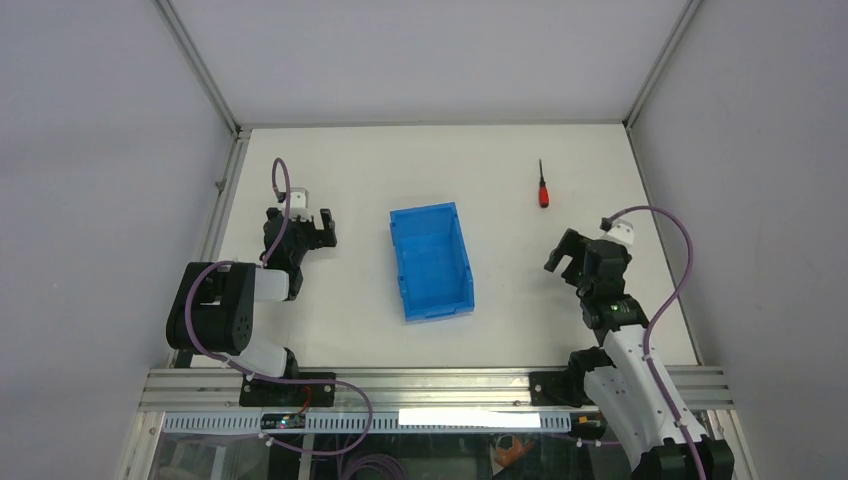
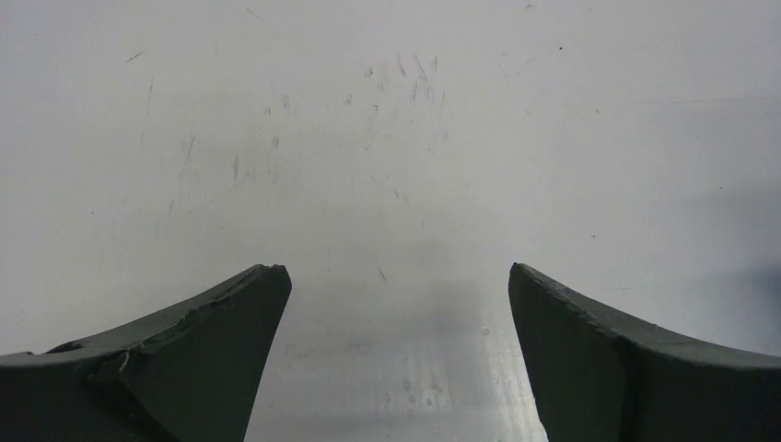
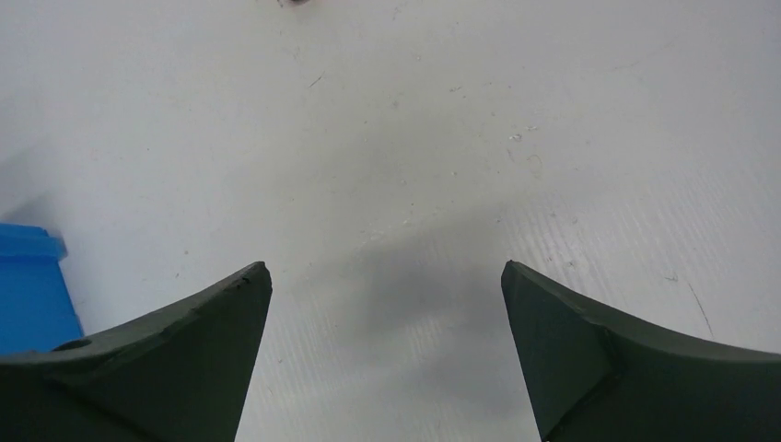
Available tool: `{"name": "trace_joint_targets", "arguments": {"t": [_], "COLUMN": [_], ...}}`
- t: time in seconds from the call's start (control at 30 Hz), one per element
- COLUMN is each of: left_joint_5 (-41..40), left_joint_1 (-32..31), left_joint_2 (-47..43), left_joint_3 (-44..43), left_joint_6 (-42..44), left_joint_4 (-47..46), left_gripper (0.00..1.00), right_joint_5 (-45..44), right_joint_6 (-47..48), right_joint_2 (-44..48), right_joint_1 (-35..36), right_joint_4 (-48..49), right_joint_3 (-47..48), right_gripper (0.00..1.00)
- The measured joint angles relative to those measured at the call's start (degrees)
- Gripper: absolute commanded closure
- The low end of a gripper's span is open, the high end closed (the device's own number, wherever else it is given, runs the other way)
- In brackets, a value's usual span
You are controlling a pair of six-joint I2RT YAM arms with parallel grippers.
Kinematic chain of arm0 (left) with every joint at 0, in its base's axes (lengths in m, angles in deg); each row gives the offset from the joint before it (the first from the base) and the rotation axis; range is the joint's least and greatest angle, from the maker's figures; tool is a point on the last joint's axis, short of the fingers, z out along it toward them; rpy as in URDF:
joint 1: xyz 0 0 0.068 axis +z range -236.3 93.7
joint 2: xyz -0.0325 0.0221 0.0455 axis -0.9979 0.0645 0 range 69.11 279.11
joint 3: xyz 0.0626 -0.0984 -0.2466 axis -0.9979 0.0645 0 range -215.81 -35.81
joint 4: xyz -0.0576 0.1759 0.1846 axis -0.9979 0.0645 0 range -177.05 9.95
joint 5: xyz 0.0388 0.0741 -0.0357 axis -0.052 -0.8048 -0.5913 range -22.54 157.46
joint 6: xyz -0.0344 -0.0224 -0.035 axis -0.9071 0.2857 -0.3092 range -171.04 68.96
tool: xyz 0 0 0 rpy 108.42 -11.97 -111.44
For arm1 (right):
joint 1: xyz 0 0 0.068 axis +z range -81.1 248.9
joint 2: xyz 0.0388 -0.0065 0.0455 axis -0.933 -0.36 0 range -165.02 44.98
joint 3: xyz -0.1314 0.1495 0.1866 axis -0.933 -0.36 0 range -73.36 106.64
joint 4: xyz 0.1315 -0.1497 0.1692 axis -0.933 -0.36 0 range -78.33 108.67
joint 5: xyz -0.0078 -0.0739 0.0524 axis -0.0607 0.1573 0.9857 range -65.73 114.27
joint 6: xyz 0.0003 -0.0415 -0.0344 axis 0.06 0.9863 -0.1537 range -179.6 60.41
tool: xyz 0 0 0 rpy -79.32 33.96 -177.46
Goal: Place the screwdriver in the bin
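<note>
The blue bin stands open and empty in the middle of the white table; a corner of it shows at the left edge of the right wrist view. The small red-handled screwdriver lies flat at the back right, shaft pointing away. My right gripper is open and empty, hovering near and to the right of the screwdriver, with only bare table between its fingers. My left gripper is open and empty left of the bin, over bare table.
The white table is bounded by grey walls and metal frame posts at the back corners. A metal rail runs along the near edge by the arm bases. Purple cables loop from both wrists.
</note>
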State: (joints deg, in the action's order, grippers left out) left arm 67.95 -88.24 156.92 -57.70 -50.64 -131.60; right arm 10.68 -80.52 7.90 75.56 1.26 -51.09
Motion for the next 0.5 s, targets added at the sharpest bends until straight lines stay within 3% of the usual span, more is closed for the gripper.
{"name": "trace_joint_targets", "arguments": {"t": [0.3,0.5], "left_joint_5": [0.00,0.00], "left_joint_1": [0.00,0.00], "left_joint_2": [0.00,0.00], "left_joint_3": [0.00,0.00], "left_joint_6": [0.00,0.00], "left_joint_4": [0.02,0.02], "left_gripper": [0.01,0.01], "right_joint_5": [-0.92,-0.50], "right_joint_6": [0.48,2.71], "right_joint_2": [-6.73,-22.56], "right_joint_1": [0.09,0.09], "right_joint_4": [-2.45,-6.56], "right_joint_3": [6.32,22.84], "right_gripper": [0.01,0.01]}}
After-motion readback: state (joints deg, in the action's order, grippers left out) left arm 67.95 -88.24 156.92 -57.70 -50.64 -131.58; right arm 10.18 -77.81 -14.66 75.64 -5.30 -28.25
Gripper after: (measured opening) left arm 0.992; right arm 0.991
